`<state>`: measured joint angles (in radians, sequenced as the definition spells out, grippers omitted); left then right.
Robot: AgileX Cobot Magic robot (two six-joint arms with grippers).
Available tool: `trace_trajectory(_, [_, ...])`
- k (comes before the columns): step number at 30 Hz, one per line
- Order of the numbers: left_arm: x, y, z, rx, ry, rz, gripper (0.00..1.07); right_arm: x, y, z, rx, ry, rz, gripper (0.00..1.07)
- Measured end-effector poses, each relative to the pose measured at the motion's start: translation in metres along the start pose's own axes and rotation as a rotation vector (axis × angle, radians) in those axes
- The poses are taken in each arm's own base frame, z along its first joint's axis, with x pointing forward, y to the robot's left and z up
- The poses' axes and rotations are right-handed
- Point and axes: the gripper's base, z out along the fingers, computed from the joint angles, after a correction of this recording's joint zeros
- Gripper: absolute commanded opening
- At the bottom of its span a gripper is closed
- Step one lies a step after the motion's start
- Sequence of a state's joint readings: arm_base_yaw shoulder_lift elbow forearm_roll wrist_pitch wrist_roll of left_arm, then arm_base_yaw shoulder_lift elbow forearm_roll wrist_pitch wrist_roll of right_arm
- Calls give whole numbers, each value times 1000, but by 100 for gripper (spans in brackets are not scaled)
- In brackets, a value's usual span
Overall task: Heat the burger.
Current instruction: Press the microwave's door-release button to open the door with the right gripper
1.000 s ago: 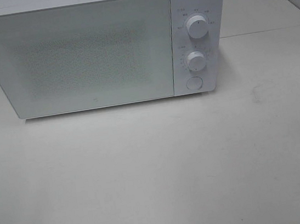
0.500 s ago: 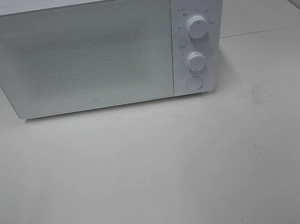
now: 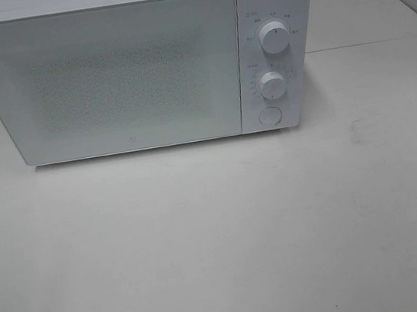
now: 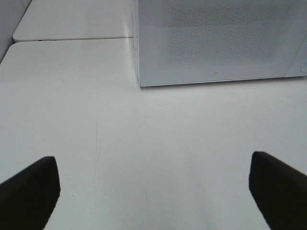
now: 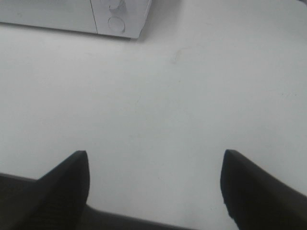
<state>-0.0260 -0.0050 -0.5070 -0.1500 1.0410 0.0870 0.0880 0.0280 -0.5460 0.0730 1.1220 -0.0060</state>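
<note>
I see one white table [image 3: 219, 239] and one white microwave [image 3: 127, 66] standing on it, its door [image 3: 106, 77] shut. The frosted door hides the inside, so I cannot tell where the burger is.

I have two hands, both over bare table. My left hand [image 4: 153, 165] is spread wide and holds nothing; the microwave sits ahead of it, well apart. My right hand [image 5: 156, 158] is also wide and empty, with the microwave's control corner far ahead.

The panel carries two dials, upper [image 3: 275, 39] and lower [image 3: 271, 84], and one round button [image 3: 269, 115] beneath them.
</note>
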Motion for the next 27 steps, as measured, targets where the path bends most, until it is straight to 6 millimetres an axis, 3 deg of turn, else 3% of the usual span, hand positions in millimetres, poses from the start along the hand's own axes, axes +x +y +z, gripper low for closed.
trace_trajectory(27, [0, 0, 0, 0, 0, 0, 101, -4, 0, 1, 9, -130, 11, 72])
